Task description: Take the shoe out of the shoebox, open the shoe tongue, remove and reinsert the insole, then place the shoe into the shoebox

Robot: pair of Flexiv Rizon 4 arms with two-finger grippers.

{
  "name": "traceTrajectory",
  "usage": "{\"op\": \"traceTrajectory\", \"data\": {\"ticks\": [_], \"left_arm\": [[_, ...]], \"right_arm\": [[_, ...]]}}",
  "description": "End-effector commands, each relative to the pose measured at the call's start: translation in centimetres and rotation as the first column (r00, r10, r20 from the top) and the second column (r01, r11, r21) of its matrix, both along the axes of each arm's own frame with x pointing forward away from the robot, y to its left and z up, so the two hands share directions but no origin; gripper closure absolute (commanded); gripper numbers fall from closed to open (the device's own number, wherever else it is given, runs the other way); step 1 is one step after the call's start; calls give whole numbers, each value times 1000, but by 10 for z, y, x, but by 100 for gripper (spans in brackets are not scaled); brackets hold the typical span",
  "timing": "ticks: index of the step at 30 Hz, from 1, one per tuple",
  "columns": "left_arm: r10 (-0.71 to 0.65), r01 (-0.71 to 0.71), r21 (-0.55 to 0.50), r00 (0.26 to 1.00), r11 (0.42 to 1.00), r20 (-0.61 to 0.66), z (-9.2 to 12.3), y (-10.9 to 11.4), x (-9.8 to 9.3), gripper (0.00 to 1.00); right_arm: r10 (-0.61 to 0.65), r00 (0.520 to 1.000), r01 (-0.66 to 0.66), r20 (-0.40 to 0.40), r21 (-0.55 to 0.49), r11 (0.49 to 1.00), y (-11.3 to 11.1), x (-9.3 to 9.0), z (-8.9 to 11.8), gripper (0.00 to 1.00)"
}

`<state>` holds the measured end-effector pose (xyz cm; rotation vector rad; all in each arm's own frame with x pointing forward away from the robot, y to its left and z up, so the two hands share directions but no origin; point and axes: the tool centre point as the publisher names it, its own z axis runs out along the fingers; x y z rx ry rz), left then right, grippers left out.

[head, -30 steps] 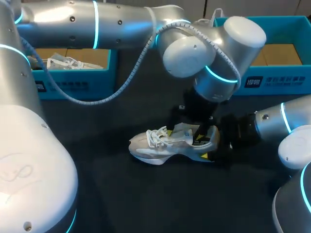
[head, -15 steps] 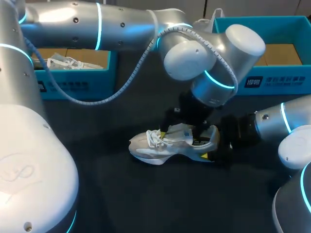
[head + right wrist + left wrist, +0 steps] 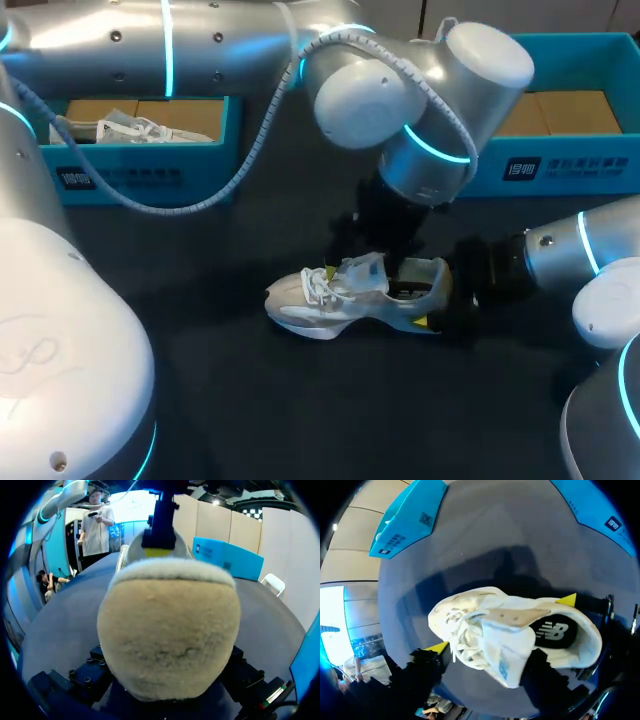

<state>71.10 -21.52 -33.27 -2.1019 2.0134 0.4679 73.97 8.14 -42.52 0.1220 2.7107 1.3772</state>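
Left pincer raised, tongue no higher than before; spread open, nothing pinched. Shoe on bench, heel clamped by right pincer. Tongue best folded toeward until insole is fully exposed.

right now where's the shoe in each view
Head view: shoe mid-table, under left gripper.
Left wrist view: shoe directly under that gripper, seen from above.
Right wrist view: shoe heel-on, just ahead of right gripper.
Shared landmark: the padded heel collar.
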Motion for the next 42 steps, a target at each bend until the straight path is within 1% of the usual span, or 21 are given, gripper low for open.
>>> {"op": "traceTrajectory", "data": {"ticks": [1,2,4,5,6,7,13,21,26,32,33,35,38,42], "left_arm": [[-11,10,-26,1000,1000,-17,8,10,-2,51],[-14,13,-26,1000,1000,-23,9,11,-2,51],[-22,21,-38,999,999,-41,12,13,-3,60],[-23,21,-40,998,999,-50,14,14,-3,75],[-24,22,-42,998,999,-54,15,16,-3,98],[-25,23,-43,998,999,-54,16,17,-4,100],[-41,37,-70,998,997,-57,22,29,-7,100],[-27,23,-115,999,993,-36,28,54,-8,100],[-10,7,-126,1000,992,-21,26,68,-9,100],[28,-32,-123,999,992,-35,15,82,-5,100],[35,-39,-119,999,992,-42,12,84,-4,91],[45,-50,-117,998,992,-44,7,86,-3,79],[69,-74,-117,997,990,-46,1,92,0,70],[86,-89,-108,996,990,-34,-10,100,3,64]], "right_arm": [[-3,1000,3,0,-7,1000,6,-1,-4,100],[-3,1000,3,0,-7,1000,6,-1,-4,100],[-3,1000,3,0,-7,1000,6,-1,-4,100],[-3,1000,3,0,-7,1000,6,-1,-4,100],[-3,1000,3,0,-7,1000,6,-1,-4,100],[-3,1000,3,0,-7,1000,6,-1,-4,100],[-3,1000,3,0,-7,1000,6,-1,-4,100],[-3,1000,3,0,-7,1000,6,-1,-4,100],[-3,1000,3,0,-7,1000,6,-1,-4,100],[-3,1000,3,0,-7,1000,6,-1,-4,100],[-3,1000,3,0,-7,1000,6,-1,-4,100],[-3,1000,3,0,-7,1000,6,-1,-4,100],[-3,1000,3,0,-7,1000,6,-1,-4,100],[-3,1000,3,0,-7,1000,6,-1,-4,100]]}}
